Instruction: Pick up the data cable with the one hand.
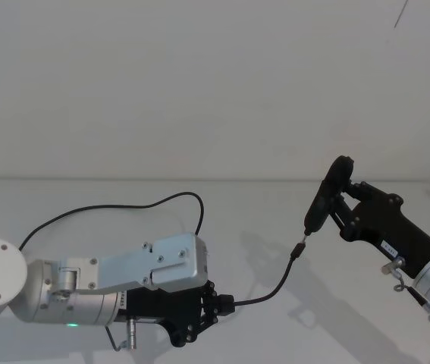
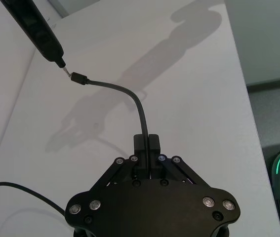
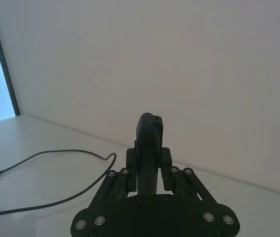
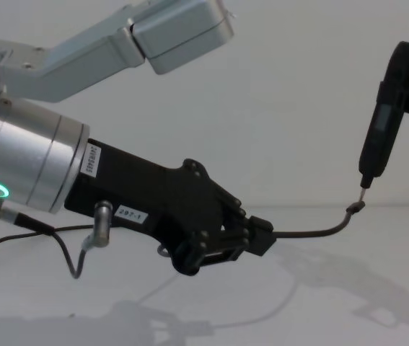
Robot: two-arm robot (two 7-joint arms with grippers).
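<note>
One data cable [image 1: 269, 290], a long, thin, flexible black cord ending in a small dark rectangular plug [image 1: 299, 249]. Clamped near that end in the left gripper [image 1: 216, 305], a black angular two-jaw pincer with a small white label, joined to a silver cylinder bearing a green ring light; jaws closed tight around the cord. Curving upward from the jaws, free length raised off the white table [image 1: 260, 212], plug in the air just below the metal tip of the single slim black pen-like tool [image 1: 322, 200]. Tip and plug very close, possibly touching; hard to tell from the head and chest views. Rest of the cord trailing behind the left gripper in a wide loop across the table. One pen-like tool, gripped upright with tip pointing down in the right gripper [image 1: 345, 203], a second black two-jaw pincer, jaws pressed against the tool's body. Two grippers in total, one at each side of the table, both occupied. Plain white wall [image 1: 199, 83] behind.
</note>
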